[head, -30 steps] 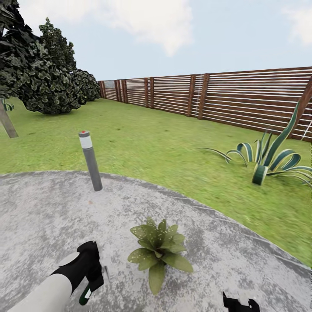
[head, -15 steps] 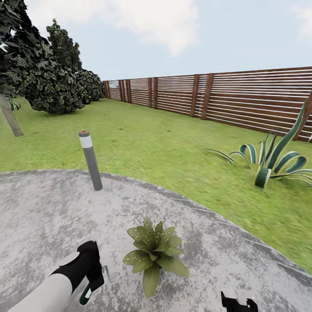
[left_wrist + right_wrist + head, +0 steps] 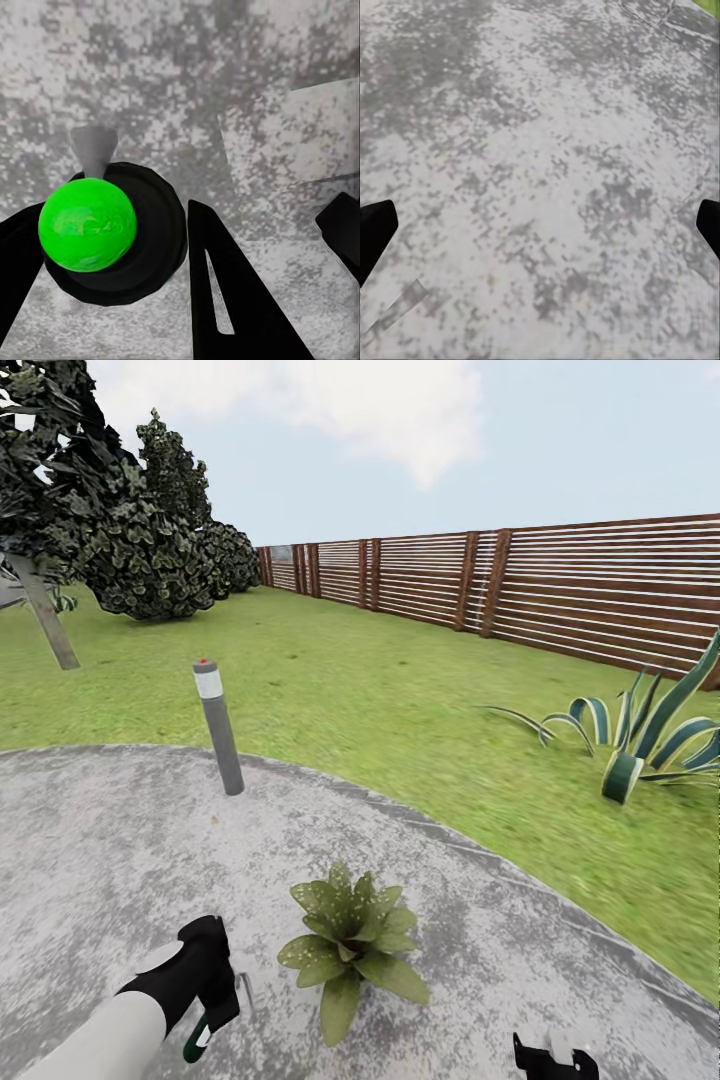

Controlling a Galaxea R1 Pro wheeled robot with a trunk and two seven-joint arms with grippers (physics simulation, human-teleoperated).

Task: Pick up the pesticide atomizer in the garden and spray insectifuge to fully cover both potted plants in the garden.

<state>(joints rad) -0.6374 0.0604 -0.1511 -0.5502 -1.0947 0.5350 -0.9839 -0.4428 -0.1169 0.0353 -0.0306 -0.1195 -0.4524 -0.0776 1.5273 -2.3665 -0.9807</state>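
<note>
One potted plant (image 3: 350, 950), a low rosette of speckled green leaves, stands on the round grey patio (image 3: 100, 840) of the garden. Just left of it in the head view, my left gripper (image 3: 212, 1000) is shut on the pesticide atomizer (image 3: 197, 1041), of which a green and white end shows below the hand. In the left wrist view the atomizer (image 3: 97, 225) is a bright green ball on a black body with a grey nozzle, held between the black fingers (image 3: 225, 300) of my left gripper (image 3: 112, 208). My right gripper (image 3: 555, 1058) hangs low at the right, open over bare paving (image 3: 540, 225).
A grey bollard light (image 3: 218, 725) stands at the patio's far edge. Beyond it lies lawn (image 3: 400, 700), with dark trees (image 3: 120, 540) at the left. A brown slatted fence (image 3: 600, 600) runs along the back and a striped agave (image 3: 640, 740) grows at the right.
The whole head view has shifted, so the camera has moved: bollard, trees and fence slid right in the picture, the plant slightly left and down. Both arms keep their places in the view.
</note>
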